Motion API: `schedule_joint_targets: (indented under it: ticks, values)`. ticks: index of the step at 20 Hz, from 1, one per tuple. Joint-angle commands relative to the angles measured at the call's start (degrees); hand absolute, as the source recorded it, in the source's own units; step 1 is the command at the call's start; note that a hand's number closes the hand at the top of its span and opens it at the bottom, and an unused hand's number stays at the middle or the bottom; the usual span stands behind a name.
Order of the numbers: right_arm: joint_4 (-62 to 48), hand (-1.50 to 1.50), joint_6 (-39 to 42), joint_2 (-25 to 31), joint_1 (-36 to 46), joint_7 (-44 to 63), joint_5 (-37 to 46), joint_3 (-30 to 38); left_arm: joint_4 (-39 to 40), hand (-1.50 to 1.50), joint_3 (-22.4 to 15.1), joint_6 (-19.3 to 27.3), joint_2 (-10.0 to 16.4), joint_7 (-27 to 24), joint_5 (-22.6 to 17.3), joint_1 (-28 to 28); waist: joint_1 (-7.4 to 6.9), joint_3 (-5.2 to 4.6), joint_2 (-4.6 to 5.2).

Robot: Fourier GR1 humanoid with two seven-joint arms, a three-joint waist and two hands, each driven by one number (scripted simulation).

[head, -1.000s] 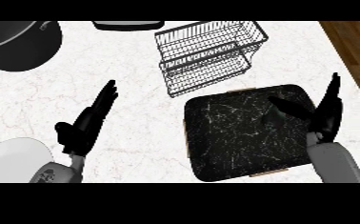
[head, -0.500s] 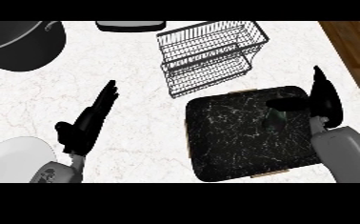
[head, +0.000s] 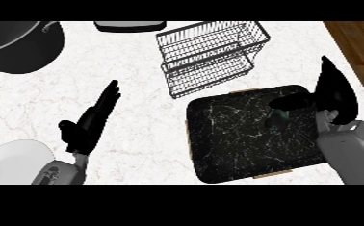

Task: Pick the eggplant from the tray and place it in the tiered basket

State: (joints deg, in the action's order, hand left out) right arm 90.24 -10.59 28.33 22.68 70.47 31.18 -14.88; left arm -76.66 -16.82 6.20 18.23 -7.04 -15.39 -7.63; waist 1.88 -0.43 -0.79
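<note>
Since a second ago the right hand (head: 335,97) has drifted slightly to the right and now hangs mostly just past the tray's right rim, while the left hand (head: 89,124) has hardly shifted. From the head view, the right hand's fingers stand straight and together, pointing toward the far edge of the counter (head: 121,76), and its thumb is spread wide, reaching leftward over the dark marbled tray surface; the hand is splayed and holds nothing. The eggplant (head: 276,121) shows only as a small dark shape with a greenish tint, lying on the tray's right half just below that thumb. Whether the thumb touches it cannot be told. The right grey forearm comes in at the lower right corner and covers the tray's near right corner. The tiered basket (head: 210,52), of dark wire, stands on the white marbled counter just beyond the tray's far left corner, close to it, and nothing shows inside it. The left hand rests on the counter well to the left of the tray, fingers straight and close together, slanting up and to the right, thumb out to the left. A black pot (head: 25,47) sits at the far left corner, a flat grey and black object (head: 129,25) lies at the far edge, and a white rounded object (head: 20,157) shows beside the left forearm.
</note>
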Motion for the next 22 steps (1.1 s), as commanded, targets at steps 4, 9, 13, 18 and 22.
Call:
schedule_joint_targets:
  ticks: [4,9,13,18,22]
  values:
    - [-2.78,-1.50,7.10,-5.53,0.78,14.74,2.11,3.64,-0.14,0.00,0.27,-1.38,0.01,-0.63,-0.06,-0.40,-1.20,0.14,0.40]
    - [-0.27,-1.50,4.33,-12.39,-2.77,14.75,8.84,4.31,0.85,0.00,0.27,-1.21,-0.68,-1.72,0.89,0.39,-1.25,0.24,0.47]
    - [0.75,-1.50,6.96,-11.68,-4.30,14.75,10.35,6.93,3.01,0.00,0.72,-1.83,-1.53,-2.78,1.21,-0.41,-1.27,0.30,0.73]
    - [2.15,-1.50,7.09,-17.73,-7.85,14.75,14.65,8.62,-1.23,0.00,0.44,-1.07,-2.29,0.36,0.79,-0.27,-1.53,0.34,0.44]
    - [1.80,-1.50,7.58,-19.83,-8.99,12.80,15.62,10.48,3.13,0.00,2.14,-3.05,-1.30,-1.51,1.19,-1.62,-1.43,0.35,0.79]
